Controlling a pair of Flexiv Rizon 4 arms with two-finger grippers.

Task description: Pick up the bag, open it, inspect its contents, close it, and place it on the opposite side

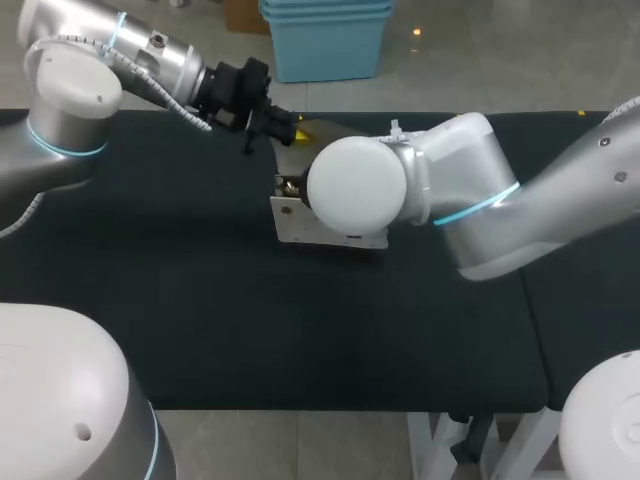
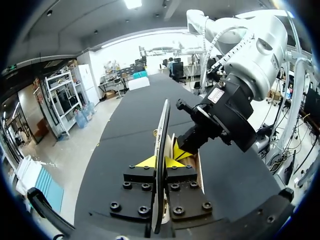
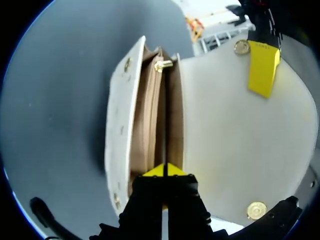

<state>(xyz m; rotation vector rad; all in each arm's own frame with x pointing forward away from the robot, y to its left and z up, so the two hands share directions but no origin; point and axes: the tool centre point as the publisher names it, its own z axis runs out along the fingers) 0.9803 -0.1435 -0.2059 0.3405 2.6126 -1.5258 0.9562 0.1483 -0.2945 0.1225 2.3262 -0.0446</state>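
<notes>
Bag (image 1: 298, 222) mouth runs lengthwise straight ahead of my right tool (image 3: 164, 171), open; my left tool (image 2: 159, 162) clamps the raised flap (image 3: 235, 130).

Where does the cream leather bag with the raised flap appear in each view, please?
Head view: cream leather bag, centre of the black table, half hidden under the round joint of the right arm.
Left wrist view: its flap edge-on between the fingers of the left claw.
Right wrist view: open, just ahead of the right claw.
Shared landmark: the left claw's yellow tip on the flap.
</notes>
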